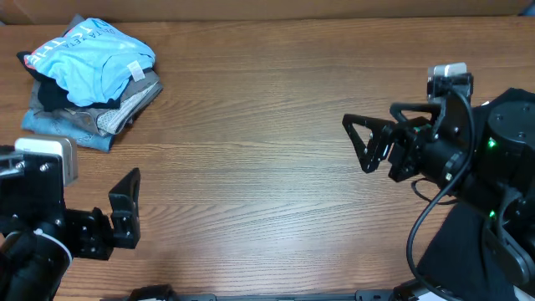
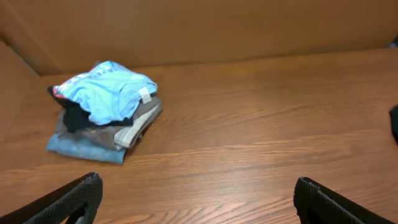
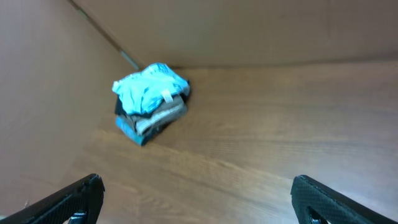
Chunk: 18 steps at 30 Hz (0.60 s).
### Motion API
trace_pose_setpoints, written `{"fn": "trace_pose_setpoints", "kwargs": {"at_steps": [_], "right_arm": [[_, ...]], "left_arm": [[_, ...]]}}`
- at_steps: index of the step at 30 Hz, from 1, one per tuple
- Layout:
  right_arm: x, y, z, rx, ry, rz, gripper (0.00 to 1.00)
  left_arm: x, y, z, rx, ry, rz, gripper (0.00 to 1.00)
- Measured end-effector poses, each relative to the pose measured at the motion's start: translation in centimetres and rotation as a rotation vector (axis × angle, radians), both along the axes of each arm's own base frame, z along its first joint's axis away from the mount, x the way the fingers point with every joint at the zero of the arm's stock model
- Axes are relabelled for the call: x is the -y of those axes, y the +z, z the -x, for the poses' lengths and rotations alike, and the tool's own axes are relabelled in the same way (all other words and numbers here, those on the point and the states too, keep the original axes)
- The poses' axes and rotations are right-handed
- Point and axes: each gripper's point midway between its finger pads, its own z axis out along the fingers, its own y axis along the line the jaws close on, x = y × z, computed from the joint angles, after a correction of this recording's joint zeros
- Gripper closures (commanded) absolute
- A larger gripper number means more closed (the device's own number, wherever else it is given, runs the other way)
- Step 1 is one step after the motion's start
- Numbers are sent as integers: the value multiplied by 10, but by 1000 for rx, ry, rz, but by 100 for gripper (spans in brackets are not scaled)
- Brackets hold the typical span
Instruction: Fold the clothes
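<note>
The black left gripper (image 1: 125,209) and black right gripper (image 1: 358,144) both gape wide, holding nothing, over the brown wood-grain table (image 1: 251,184). Well apart — at its far-left corner — sits the soft fabric clothes pile (image 1: 84,109), a crumpled sky-blue T-shirt (image 1: 96,54) topmost.

The left gripper (image 1: 127,209) sits at eight o'clock with its jaws spread wide, pointing toward twelve, while the right gripper (image 1: 355,144), at three o'clock, gapes toward nine.
</note>
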Motion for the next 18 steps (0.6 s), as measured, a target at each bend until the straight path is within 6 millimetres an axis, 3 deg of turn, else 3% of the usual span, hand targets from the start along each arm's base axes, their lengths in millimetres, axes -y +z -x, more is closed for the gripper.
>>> {"fn": "trace_pose_setpoints", "kwargs": {"at_steps": [12, 17, 18], "right_arm": [[1, -27, -4, -108, -11, 50, 0], [19, -2, -33, 118, -112, 62, 0], [27, 8, -38, 231, -140, 61, 0]], "left_arm": [[-3, -9, 2, -44, 15, -4, 0], [-3, -9, 2, -44, 15, -4, 0], [-3, -9, 2, -46, 16, -4, 0]]}}
